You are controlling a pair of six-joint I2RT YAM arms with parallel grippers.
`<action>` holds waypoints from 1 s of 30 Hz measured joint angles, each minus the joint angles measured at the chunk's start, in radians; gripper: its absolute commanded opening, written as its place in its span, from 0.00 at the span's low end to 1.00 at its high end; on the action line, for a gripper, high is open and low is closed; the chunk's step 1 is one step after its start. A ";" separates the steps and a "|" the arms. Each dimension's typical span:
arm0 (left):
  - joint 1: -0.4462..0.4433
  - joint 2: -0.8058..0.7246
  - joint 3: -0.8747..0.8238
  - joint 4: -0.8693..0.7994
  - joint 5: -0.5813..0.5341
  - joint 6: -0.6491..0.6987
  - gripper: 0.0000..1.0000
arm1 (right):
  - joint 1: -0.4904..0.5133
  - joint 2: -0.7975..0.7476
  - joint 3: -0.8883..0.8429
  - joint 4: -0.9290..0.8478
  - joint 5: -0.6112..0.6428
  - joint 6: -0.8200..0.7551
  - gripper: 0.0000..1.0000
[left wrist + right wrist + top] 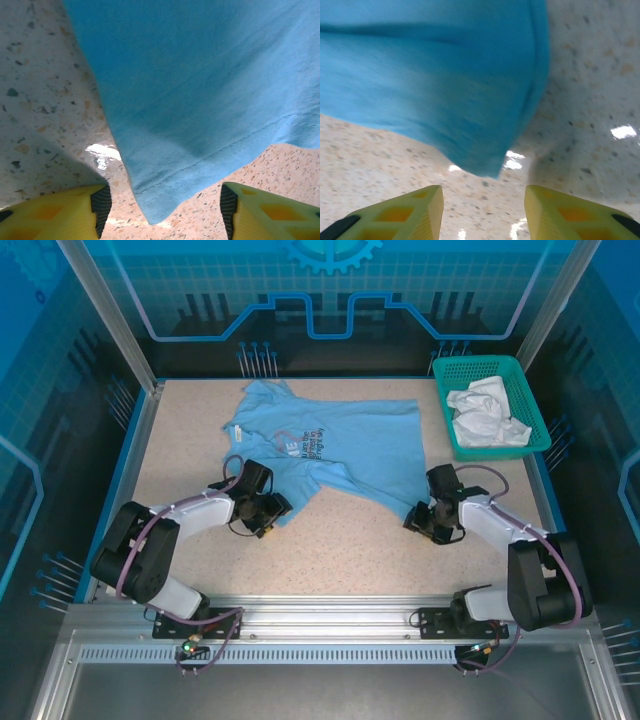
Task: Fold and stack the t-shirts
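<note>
Lying spread on the counter (pixel 350 550), the light blue shirt (pixel 330 445) has a hem corner at twelve o'clock of the left claw (pixel 165 205) and another before the right claw (pixel 484 205), both parted and empty.

Speckled beige tabletop (pixel 350 550), blue-printed enclosure walls (pixel 330 290), aluminium rail (pixel 330 625) at near edge, bright overhead glare (pixel 102 151).

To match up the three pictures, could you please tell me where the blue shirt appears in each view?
Top external: blue shirt spread across the table's middle, left of the basket.
Left wrist: blue shirt covers the upper right, one corner pointing down.
Right wrist: blue shirt covers the upper left, one corner pointing down.
Shared landmark: the speckled tabletop under it.
</note>
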 measured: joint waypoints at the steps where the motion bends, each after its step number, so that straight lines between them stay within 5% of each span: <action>1: -0.006 0.001 0.001 -0.003 -0.010 -0.001 0.59 | 0.001 0.000 -0.003 -0.010 0.006 0.003 0.47; 9: -0.079 0.050 0.070 -0.090 -0.136 0.018 0.48 | 0.001 0.019 -0.004 -0.029 0.024 0.007 0.42; 30: -0.104 0.063 0.085 -0.143 -0.203 0.033 0.16 | -0.045 0.112 0.100 -0.033 0.003 -0.014 0.36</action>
